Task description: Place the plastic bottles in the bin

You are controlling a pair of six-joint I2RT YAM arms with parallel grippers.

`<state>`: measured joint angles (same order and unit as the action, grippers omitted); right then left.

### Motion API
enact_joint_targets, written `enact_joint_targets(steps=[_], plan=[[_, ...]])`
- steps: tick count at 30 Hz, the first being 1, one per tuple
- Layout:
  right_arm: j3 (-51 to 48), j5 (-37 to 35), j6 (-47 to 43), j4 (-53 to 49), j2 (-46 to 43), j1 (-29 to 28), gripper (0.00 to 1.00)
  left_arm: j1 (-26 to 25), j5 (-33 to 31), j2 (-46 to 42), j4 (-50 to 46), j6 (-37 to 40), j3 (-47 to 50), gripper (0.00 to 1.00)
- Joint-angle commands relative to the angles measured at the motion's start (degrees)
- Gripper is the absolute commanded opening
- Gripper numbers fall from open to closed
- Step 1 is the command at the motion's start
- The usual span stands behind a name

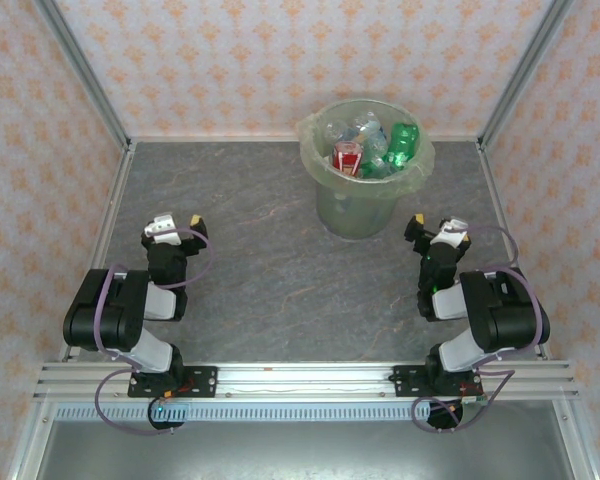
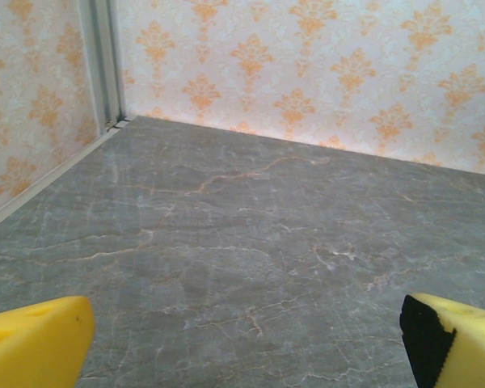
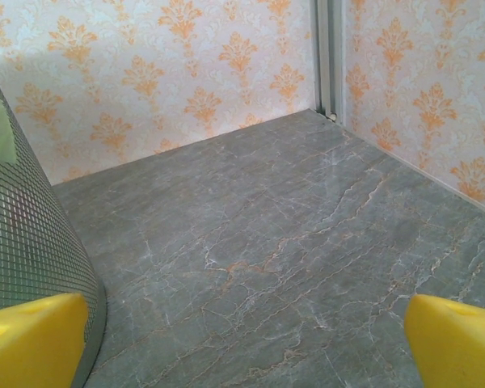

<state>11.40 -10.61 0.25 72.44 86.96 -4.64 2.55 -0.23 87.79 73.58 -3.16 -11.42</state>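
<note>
The pale green bin stands at the back of the table, right of centre, a clear liner folded over its rim. Inside it lie several crushed plastic bottles, clear, green and one red-labelled. My left gripper hangs above the table at the near left, open, with only grey tabletop between its yellow fingers. My right gripper sits at the near right, just beside the bin, also open and holding nothing. In the right wrist view the bin's meshed wall rises at the left, behind the left finger.
Grey marble-patterned tabletop spreads between the two arms and the bin. Orange-patterned walls with metal corner posts close in the back and both sides. A metal rail runs along the near edge.
</note>
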Motion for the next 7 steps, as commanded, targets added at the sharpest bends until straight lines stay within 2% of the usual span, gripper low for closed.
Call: enact_joint_targets(steps=[1,7], plan=[[0.7,0.1,-0.9,0.6,0.3,0.5,1.0,-1.0,3.1,0.1,2.6,2.4,-0.4,0.99],[0.8,0.1,-0.8,0.6,0.2,0.5,1.0,-1.0,3.1,0.0,2.3,2.3,-0.6,0.99]])
